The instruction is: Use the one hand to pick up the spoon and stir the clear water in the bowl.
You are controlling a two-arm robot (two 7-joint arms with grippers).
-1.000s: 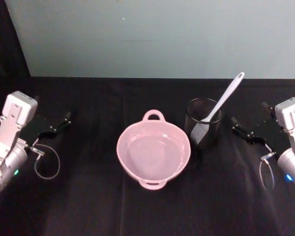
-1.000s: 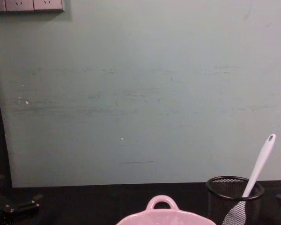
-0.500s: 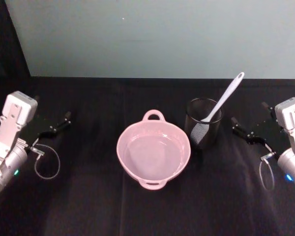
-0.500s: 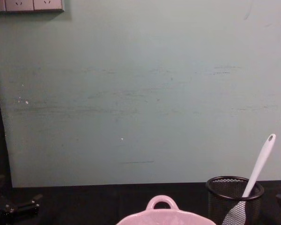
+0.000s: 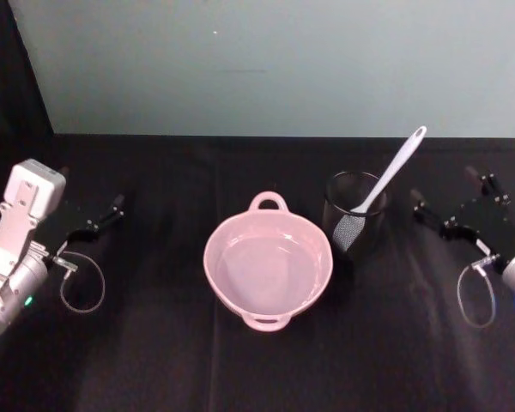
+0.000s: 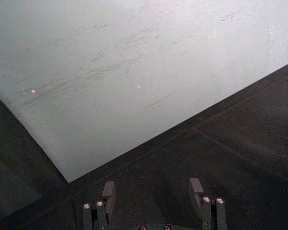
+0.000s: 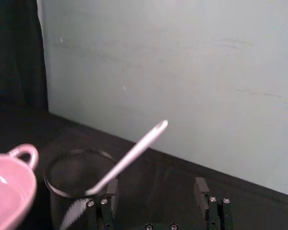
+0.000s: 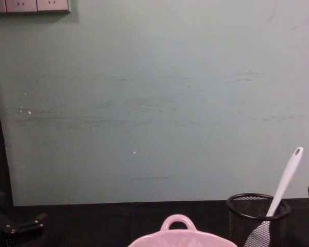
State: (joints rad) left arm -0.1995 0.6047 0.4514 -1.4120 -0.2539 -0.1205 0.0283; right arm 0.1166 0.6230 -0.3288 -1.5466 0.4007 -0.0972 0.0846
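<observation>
While the spoon (image 5: 393,167) leans in the cup (image 5: 374,228), right claw (image 7: 154,186) gapes empty beside it; left claw (image 6: 152,188) parked agape.

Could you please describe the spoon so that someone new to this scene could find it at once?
On the black table, just to the robot's right of the pink bowl, stands a black wire-mesh cup. The spoon leans in it, handle up. It is the one long, slim white thing there, with a small hole at its top.

Pale green wall (image 8: 154,103) (scuffed), black tbl cloth (image 5: 154,360), sockets (image 8: 36,5) up top
</observation>
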